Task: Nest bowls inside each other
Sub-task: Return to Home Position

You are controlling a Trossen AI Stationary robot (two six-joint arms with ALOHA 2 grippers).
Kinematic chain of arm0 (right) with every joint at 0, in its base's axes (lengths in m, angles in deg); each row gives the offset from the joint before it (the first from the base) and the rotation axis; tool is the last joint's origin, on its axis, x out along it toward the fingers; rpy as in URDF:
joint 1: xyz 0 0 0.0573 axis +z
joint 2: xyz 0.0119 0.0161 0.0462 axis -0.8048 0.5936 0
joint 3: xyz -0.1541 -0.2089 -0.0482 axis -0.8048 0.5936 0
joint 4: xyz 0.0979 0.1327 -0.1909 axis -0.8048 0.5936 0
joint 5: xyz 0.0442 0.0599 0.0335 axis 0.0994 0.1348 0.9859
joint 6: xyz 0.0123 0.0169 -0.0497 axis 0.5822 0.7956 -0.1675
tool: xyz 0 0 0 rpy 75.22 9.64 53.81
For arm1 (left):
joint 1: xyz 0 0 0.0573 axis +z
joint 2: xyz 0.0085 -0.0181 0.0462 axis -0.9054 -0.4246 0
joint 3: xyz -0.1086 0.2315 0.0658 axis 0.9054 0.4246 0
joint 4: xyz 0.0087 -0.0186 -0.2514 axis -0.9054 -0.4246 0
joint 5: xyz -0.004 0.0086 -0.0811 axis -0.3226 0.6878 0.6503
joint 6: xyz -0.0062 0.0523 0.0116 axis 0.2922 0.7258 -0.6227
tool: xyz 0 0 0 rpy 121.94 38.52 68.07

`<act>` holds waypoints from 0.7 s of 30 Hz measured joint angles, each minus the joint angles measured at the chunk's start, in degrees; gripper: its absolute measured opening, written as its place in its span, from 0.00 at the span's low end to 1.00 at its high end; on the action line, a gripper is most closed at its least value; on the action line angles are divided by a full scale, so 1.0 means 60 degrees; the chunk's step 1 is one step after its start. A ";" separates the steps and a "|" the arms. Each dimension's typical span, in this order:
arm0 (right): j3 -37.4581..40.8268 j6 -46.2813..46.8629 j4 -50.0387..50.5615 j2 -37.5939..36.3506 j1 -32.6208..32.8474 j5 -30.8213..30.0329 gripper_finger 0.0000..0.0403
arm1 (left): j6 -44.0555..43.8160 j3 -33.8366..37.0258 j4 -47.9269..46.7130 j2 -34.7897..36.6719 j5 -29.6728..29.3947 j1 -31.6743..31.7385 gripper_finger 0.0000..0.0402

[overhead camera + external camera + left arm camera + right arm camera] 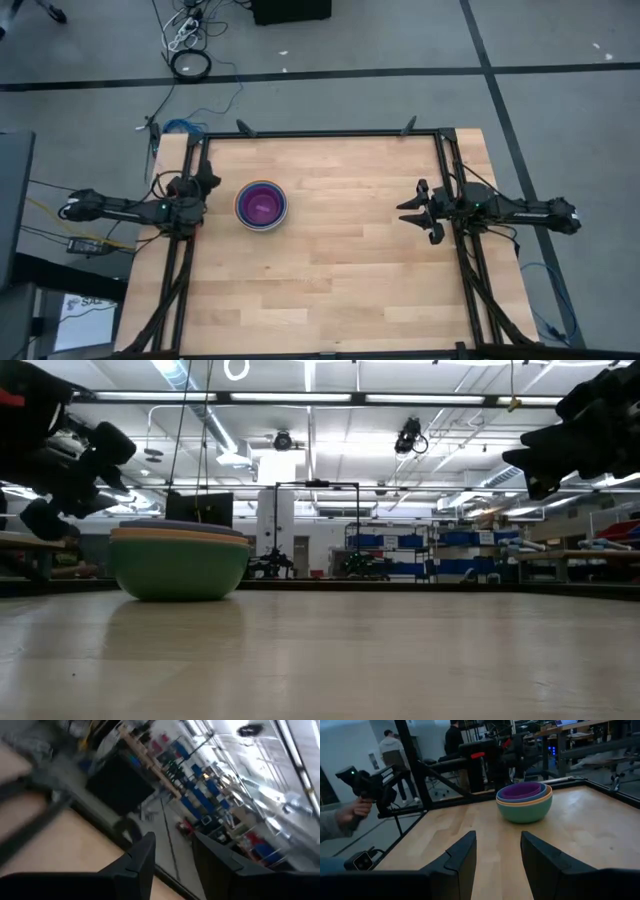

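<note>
The bowls sit as one nested stack (262, 205) on the worktop (350, 280), left of its middle and just beside the left arm, well apart from the right one. The green bowl (180, 572) is outermost and the purple bowl (521, 790) innermost. Between them I count an orange rim (547, 796) and a bluish one, so four bowls are certain. Any others lie hidden under those rims, and I would not vouch for a full count. No loose bowl lies anywhere else on the wood, so by my reading the nesting is done and both arms are drawn back to their own sides. The left hand (207, 183) is held off the stack and tipped up toward the room. Its wrist view is smeared, but the two fingers seem to stand apart with nothing between them. The right hand (497, 835) faces the stack across the worktop, fingers plainly spread and empty. Two hands, one stack. These bowls look like thin, stiff plastic: light, smooth and apt to slip. The best hold would be on a rim, one finger inside and one outside. To shift the whole stack, take the green rim, since a pinch on the purple would probably lift that bowl alone.
</note>
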 joint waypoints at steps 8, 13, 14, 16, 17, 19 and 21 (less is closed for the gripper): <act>0.0000 -0.0038 0.0029 0.0017 -0.0004 -0.0157 0.36 | 0.5193 0.0000 0.0134 -0.0155 0.0466 -0.0001 0.34; 0.0000 -0.0041 0.0096 0.0022 -0.0004 -0.0509 0.36 | 0.7874 0.0000 0.0136 -0.0155 0.0486 -0.0001 0.34; 0.0000 -0.0063 0.0099 0.0022 -0.0004 -0.0544 0.36 | 0.8321 0.0000 0.0132 -0.0155 0.0461 -0.0001 0.34; 0.0004 -0.0010 0.0109 0.0022 -0.0004 -0.0583 0.36 | 0.9074 0.0000 0.0119 -0.0155 0.0394 -0.0001 0.34; 0.0004 0.0031 0.0109 0.0022 -0.0004 -0.0579 0.36 | 0.9357 0.0000 0.0107 -0.0155 0.0353 -0.0001 0.34; 0.0004 -0.0182 0.0107 0.0022 -0.0004 -0.0555 0.36 | 0.9632 0.0000 0.0104 -0.0155 0.0335 -0.0001 0.34; -0.0005 -0.0770 0.0103 0.0028 -0.0004 -0.0387 0.36 | 0.9687 0.0000 0.0081 -0.0155 0.0251 -0.0001 0.34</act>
